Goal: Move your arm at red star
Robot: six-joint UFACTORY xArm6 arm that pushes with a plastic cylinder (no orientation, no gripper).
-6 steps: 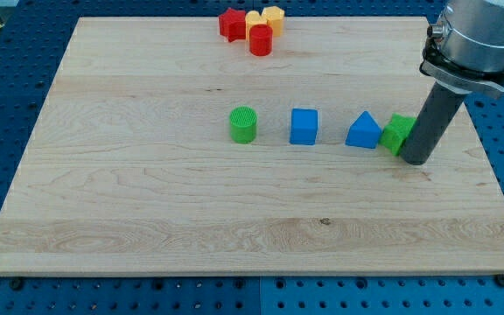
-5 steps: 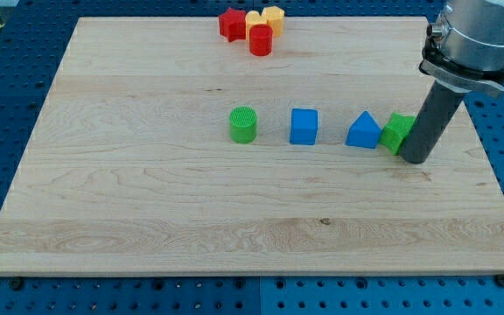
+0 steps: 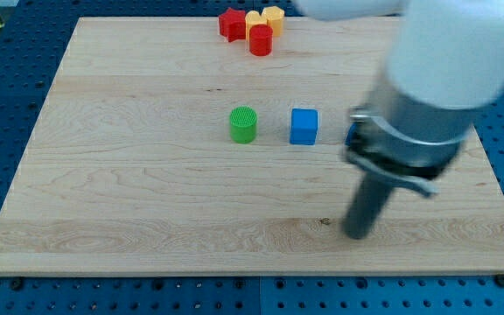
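Blurring across the view's right, my arm's pale grey housing (image 3: 444, 61) hides a good part of the wooden desk (image 3: 147, 201) behind it, and only a thin blue sliver (image 3: 352, 135) shows at the housing's left edge, too little for me to tell its shape. Whatever else lies behind the arm I cannot see. The red star-shaped block (image 3: 231, 24) sits at the view's top edge of the desk, at the left of a tight cluster: a yellow block (image 3: 254, 20) touches its right side, a second yellow block (image 3: 274, 17) sits just beyond that, and a red cylinder block (image 3: 261, 40) stands just below them. My tip (image 3: 355, 234) rests low on the desk toward the view's bottom right, well apart from the red star, which lies far up and to the left of it. Between them, in the middle row, stand a green ribbed cylinder block (image 3: 244, 125) and a blue cube block (image 3: 304, 126), side by side but apart, both up and left of my tip. The dark rod leans slightly, its upper end tilted toward the view's right under a dark collar. I have no grasping hand on this arm, so nothing is held; the tip touches no block.
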